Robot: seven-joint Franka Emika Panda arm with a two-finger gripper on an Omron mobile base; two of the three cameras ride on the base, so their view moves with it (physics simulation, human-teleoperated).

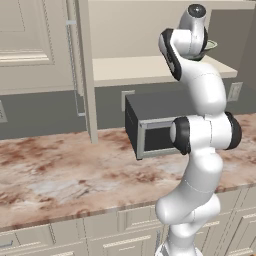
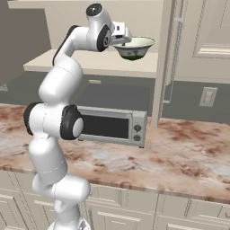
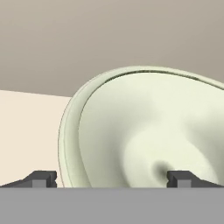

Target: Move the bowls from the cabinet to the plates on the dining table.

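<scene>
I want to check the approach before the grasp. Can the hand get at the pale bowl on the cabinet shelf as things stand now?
Probably yes. The hand is open right at the pale bowl on the shelf; its fingertips straddle the near rim. The cabinet door stands open, and nothing lies between.

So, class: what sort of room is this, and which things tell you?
Likely a kitchen: a wall cabinet above a marbled stone counter, a toaster oven, and a ceramic bowl on the shelf.

White, rounded arm (image 2: 56, 94) segments with black joint rings and grey cap.
</scene>
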